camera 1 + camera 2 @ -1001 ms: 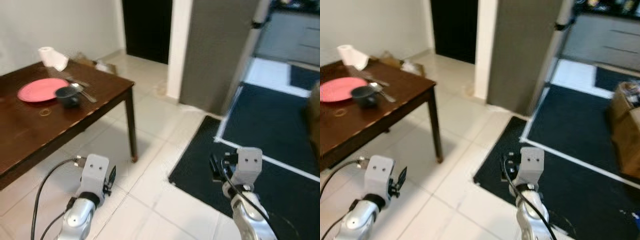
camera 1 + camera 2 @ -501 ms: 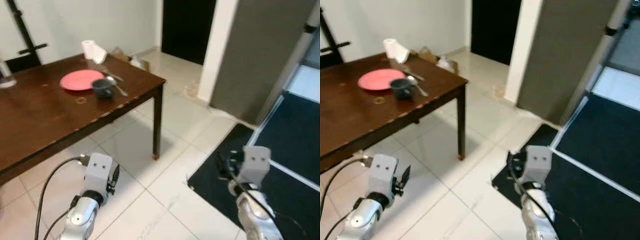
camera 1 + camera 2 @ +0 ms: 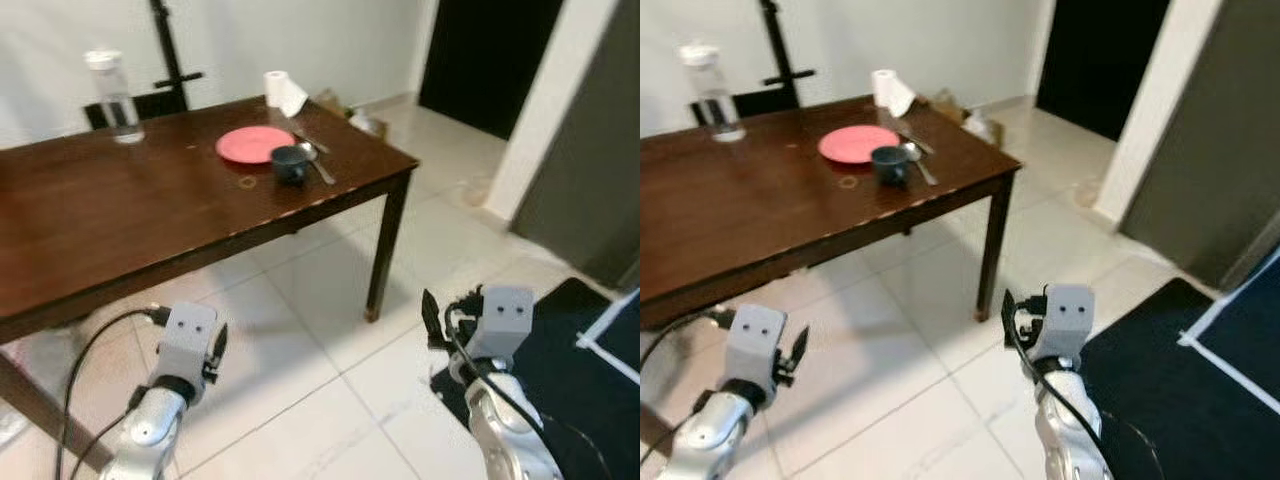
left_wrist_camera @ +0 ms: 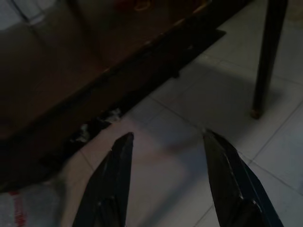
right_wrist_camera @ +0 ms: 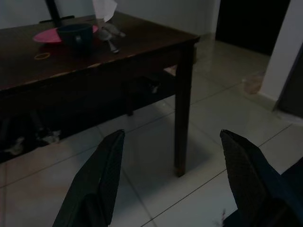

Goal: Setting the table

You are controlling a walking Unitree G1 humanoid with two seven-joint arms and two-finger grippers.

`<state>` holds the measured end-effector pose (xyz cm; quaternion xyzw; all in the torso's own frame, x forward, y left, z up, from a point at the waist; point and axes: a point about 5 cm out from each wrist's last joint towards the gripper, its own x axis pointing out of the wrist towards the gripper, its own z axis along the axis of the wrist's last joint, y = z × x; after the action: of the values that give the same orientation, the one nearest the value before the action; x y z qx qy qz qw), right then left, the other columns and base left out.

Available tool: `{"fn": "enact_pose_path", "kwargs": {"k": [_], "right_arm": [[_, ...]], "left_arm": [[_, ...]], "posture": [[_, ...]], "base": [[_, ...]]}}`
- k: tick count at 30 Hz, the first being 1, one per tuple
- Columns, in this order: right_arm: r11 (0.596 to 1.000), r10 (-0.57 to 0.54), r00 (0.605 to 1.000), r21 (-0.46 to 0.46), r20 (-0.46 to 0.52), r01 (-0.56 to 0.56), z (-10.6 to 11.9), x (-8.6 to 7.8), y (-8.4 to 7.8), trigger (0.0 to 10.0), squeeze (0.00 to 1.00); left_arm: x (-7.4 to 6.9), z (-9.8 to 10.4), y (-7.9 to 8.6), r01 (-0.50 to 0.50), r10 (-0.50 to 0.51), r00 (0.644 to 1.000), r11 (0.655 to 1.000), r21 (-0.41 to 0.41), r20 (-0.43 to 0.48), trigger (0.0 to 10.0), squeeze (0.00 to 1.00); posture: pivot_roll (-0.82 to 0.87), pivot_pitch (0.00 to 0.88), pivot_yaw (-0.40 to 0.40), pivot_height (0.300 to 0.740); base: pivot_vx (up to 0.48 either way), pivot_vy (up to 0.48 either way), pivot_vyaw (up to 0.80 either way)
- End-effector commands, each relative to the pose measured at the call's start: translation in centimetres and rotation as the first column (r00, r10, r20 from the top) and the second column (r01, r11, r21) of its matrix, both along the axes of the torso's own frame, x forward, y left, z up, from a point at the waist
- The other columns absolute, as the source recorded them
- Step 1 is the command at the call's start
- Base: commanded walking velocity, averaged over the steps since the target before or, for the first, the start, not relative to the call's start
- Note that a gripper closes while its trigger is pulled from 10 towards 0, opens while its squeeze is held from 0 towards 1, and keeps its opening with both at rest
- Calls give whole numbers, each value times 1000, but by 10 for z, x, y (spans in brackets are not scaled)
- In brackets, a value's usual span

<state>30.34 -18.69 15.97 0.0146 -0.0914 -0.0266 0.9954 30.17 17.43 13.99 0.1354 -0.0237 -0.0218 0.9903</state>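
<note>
While both arms hang low over the tiled floor, the left end effector point(image 4: 165, 142) and right end effector point(image 5: 168, 142) hold their fingers apart, empty. Beyond, the table point(image 3: 120, 215) carries a pink plate point(image 3: 254, 144), dark cup point(image 3: 290, 163), spoon point(image 3: 313, 160), paper roll point(image 3: 283, 91) and bottle point(image 3: 111, 96). The right wrist view adds a small ring point(image 5: 42, 56) beside the cup.

We saw a dark wooden table point(image 3: 120, 220) with a smooth, slightly glossy top. On it lay a matt pink plate point(image 3: 255, 144), a dark matt cup point(image 3: 290, 163), a shiny metal spoon point(image 3: 313, 160), a white paper roll point(image 3: 284, 92) and a clear plastic-looking bottle point(image 3: 112, 98). The floor point(image 3: 300, 350) was pale glazed tile with a soft sheen; a dark, matt mat point(image 3: 590, 350) looked like rough cloth. Our arms were brushed silver metal, and each tool, left point(image 4: 165, 179) and right point(image 5: 170, 179), had matt black fingers.
</note>
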Motion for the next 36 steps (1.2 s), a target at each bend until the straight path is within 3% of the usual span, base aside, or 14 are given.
{"fn": "enact_pose_path", "kwargs": {"k": [1,7,10,16,25,36], "right_arm": [[1000,3,999,6,50,-3,15,2,1,10000,0],[999,-15,991,44,132,9,42,5,-4,10000,0],[997,-35,988,78,152,24,47,6,-7,10000,0],[981,-131,975,165,177,102,53,3,-17,10000,0],[978,-161,970,165,184,131,57,3,-24,10000,0],[982,-139,973,150,186,112,57,4,-19,10000,0]], "left_arm": [[5,20,13,-36,33,997,999,32,69,10000,0],[19,52,24,-70,65,986,997,28,151,10000,0],[22,56,23,-72,66,985,997,33,157,10000,0],[28,56,9,-40,32,986,998,51,163,10000,0],[30,55,-5,6,-13,986,999,40,165,10000,0],[30,55,-9,22,-29,985,999,41,167,10000,0]], "posture": [[79,78,52,740],[79,75,53,740],[77,74,54,740],[69,69,52,740],[61,57,53,740],[59,48,53,740]], "base": [[0,0,788],[0,0,788],[0,0,788],[309,0,138],[472,0,0],[472,0,0]]}}
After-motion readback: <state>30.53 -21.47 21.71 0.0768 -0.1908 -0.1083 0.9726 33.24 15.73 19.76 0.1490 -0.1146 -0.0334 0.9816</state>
